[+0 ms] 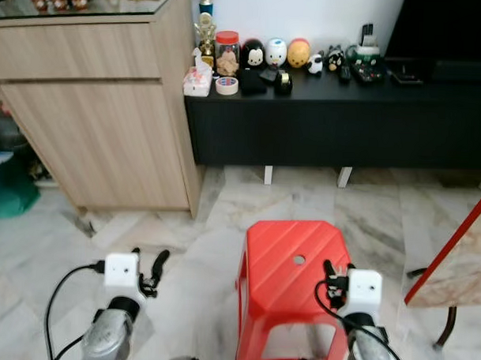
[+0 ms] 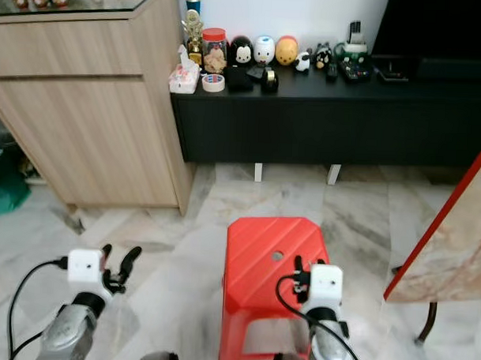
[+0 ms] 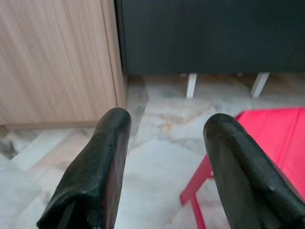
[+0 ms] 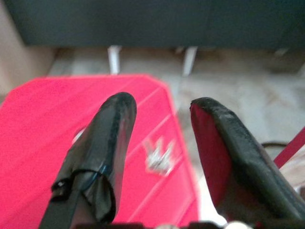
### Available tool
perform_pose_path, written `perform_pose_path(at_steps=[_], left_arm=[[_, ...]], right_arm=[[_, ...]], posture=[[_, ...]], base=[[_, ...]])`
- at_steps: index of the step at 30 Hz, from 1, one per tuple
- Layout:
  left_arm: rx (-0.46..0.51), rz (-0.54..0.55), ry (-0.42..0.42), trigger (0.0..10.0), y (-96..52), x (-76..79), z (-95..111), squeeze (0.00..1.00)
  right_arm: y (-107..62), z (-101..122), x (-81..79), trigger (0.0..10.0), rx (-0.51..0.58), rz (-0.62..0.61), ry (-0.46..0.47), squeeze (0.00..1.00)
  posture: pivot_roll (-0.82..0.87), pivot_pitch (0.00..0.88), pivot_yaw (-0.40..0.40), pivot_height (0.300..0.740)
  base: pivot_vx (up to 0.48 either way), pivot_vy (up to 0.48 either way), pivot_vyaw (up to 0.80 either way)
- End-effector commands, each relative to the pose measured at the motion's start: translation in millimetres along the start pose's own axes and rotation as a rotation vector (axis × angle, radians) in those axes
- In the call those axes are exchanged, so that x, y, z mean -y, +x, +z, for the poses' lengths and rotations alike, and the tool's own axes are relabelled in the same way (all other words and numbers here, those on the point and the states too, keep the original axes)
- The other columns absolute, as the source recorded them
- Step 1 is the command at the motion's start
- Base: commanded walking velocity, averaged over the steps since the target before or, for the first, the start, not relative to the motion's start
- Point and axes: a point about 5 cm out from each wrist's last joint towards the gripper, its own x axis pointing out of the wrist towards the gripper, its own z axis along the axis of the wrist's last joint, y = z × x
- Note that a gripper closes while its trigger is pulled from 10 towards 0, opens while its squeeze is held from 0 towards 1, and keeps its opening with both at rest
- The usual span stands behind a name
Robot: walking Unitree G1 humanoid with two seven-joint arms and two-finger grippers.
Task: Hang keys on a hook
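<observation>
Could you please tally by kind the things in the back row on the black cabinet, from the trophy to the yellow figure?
Trophy: 1
Red-lidded jar: 1
Egg-shaped character figures: 3
Total: 5

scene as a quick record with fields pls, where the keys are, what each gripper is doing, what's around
keys: small silvery bunch lying on the red stool's top, between the right gripper's fingers in the right wrist view; blurred
red stool: on the marble floor, before the black console
right gripper: open, above the stool's top, holding nothing
left gripper: open, over the floor beside the stool
black console: against the wall, with figurines, a jar and a tape roll on top
wooden cabinet: left of the console
hook: cannot tell
</observation>
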Motion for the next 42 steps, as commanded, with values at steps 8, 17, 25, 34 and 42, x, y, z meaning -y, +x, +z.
perform_pose_path(at_steps=[8, 17, 25, 34, 42], left_arm=[[-0.003, 0.024, 0.021, 10.0, -3.6, -10.2, 0.1, 0.00], [-0.005, 0.020, 0.022, 10.0, -3.0, -8.5, -0.3, 0.00], [-0.004, 0.014, 0.021, 10.0, -2.7, -7.6, 0.4, 0.00], [-0.004, 0.010, 0.023, 10.0, -2.4, -7.8, 0.5, 0.00], [-0.004, 0.014, 0.027, 10.0, -2.7, -8.7, 0.3, 0.00]], right_arm=[[2.4, 3.3, -10.5, 10.0, 0.003, 0.031, 0.018, 0.00], [6.0, -3.5, -7.7, 10.0, -0.084, 0.027, 0.009, 0.00], [12.4, 0.1, -6.6, 10.0, -0.091, 0.032, 0.005, 0.00], [10.9, 0.6, -7.2, 10.0, -0.077, 0.036, -0.008, 0.00], [11.1, 1.0, -5.9, 10.0, -0.073, 0.024, 0.006, 0.00]], posture=[[0.01, 0.001, 0.005, 0.628], [0.01, 0.001, 0.006, 0.628], [0.01, 0.006, 0.008, 0.628], [0.01, 0.007, 0.011, 0.628], [0.01, 0.004, 0.009, 0.628]], base=[[0.264, 0.000, 0.00], [0.000, 0.000, 0.00], [0.000, 0.000, 0.00], [0.273, 0.000, 0.00], [0.276, 0.000, 0.00]])
